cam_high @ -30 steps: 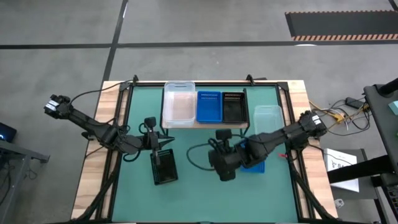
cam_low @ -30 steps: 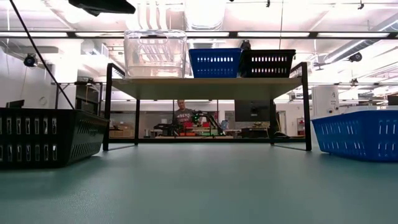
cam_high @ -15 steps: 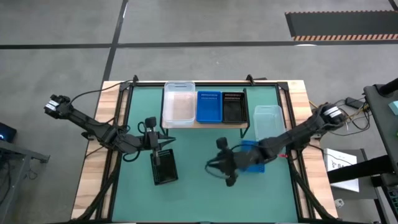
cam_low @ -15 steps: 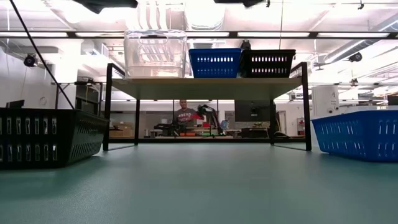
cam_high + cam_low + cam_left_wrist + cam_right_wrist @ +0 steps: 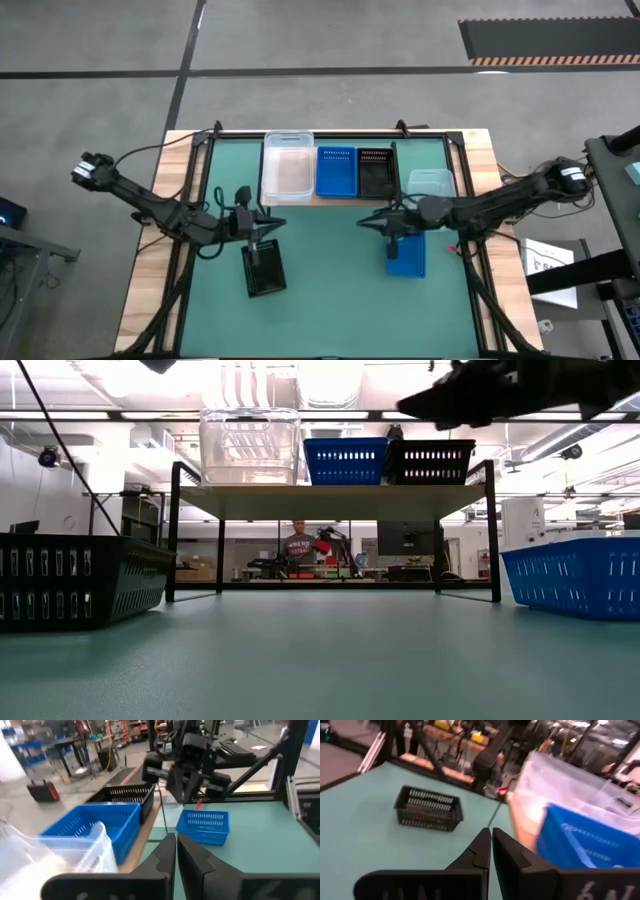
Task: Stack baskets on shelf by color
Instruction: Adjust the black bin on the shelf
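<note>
The shelf [image 5: 330, 197] stands at the table's far side and carries a clear basket [image 5: 287, 168], a blue basket [image 5: 336, 170] and a black basket [image 5: 374, 171] in a row. A second black basket [image 5: 264, 269] sits on the table left of centre. A second blue basket [image 5: 405, 253] sits right of centre, and a second clear basket [image 5: 430, 186] stands right of the shelf. My left gripper [image 5: 264, 230] hovers shut above the black basket's far end. My right gripper [image 5: 384, 222] hovers shut near the shelf's front edge, above the blue basket's far end.
The green table top [image 5: 330, 290] lies open between the two loose baskets and toward the near edge. Black frame bars [image 5: 196, 180] run along the table's sides. In the low view a person [image 5: 293, 550] sits far behind the shelf, in the room.
My right gripper has swung from over the table's middle toward the far edge and the right. It now stands by the shelf's front, and its arm has stretched out level across the table. The baskets have not moved.
</note>
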Motion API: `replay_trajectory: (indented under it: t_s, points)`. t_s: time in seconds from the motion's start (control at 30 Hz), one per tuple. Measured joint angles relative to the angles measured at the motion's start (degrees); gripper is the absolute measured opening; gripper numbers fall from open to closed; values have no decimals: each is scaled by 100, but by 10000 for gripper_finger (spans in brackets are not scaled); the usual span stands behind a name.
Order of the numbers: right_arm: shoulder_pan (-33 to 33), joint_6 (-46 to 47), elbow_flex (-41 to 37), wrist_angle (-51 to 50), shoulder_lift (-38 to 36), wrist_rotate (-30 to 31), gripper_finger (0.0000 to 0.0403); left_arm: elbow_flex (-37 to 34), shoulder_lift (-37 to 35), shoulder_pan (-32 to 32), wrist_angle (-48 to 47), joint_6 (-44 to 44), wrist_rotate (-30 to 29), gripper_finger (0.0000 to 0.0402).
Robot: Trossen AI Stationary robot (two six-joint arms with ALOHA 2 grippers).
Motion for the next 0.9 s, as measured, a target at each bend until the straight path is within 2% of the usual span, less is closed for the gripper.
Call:
replay_trajectory:
  t_s: [0.2, 0.37, 0.63, 0.83, 0.9]
  points:
    - [-30, 41, -516, 25, -926, -14, 9, 42, 279, -146, -2, -1219, 43, 2]
    - [-24, 87, -948, 111, -1344, -18, 9, 65, 796, -468, 478, -1932, 66, 2]
    - [50, 702, -1136, -42, -1431, -55, 17, 174, 1942, -1008, 1527, -1997, 85, 2]
    - [431, 1258, -640, -1120, -1252, -550, 64, 254, 2625, -1092, 1892, -1962, 83, 2]
    - [695, 1414, -359, -1763, -1187, -610, 83, 291, 2754, -1088, 1911, -1958, 83, 2]
